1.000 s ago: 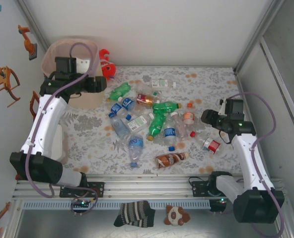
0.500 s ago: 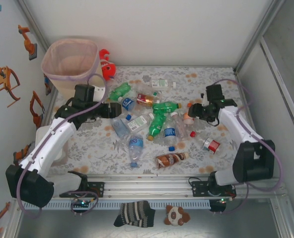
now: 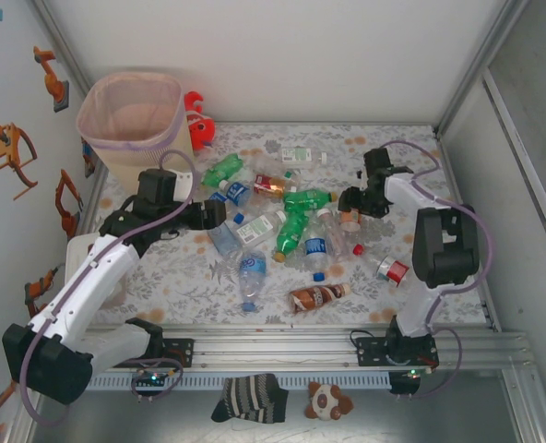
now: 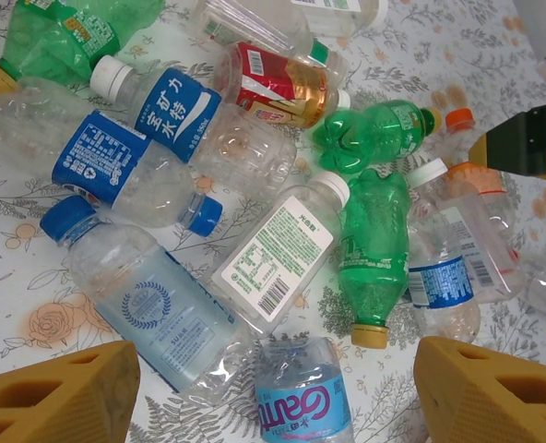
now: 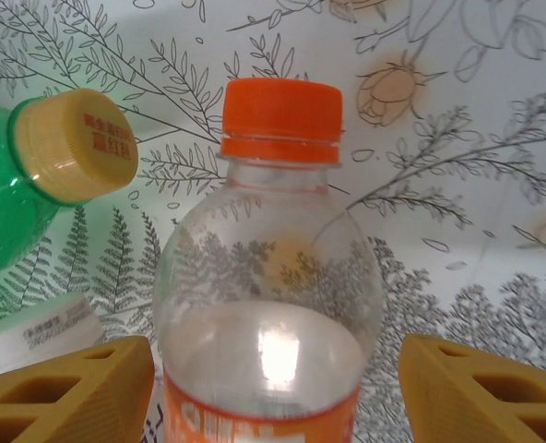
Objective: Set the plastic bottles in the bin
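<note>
Several plastic bottles [image 3: 273,221] lie scattered on the flowered table: clear, green, brown and red-labelled. The pale-pink bin [image 3: 130,157] stands at the far left corner. My left gripper [image 3: 213,214] hovers open over the left side of the pile. In the left wrist view a clear bottle with a light-blue label [image 4: 302,401] lies between its spread fingers, beside a white-labelled bottle [image 4: 275,254] and a green bottle [image 4: 373,249]. My right gripper [image 3: 350,208] is open around an orange-capped clear bottle [image 5: 273,277], with a gap on each side.
A red-orange fish plush [image 3: 197,120] leans beside the bin. A brown bottle [image 3: 317,297] and a red-labelled bottle [image 3: 393,270] lie apart near the front. A yellow-capped green bottle [image 5: 33,185] lies just left of the orange-capped one. Walls enclose the table.
My left arm swung from over the bin to the bottle pile. My right arm reached forward and left to the orange-capped bottle.
</note>
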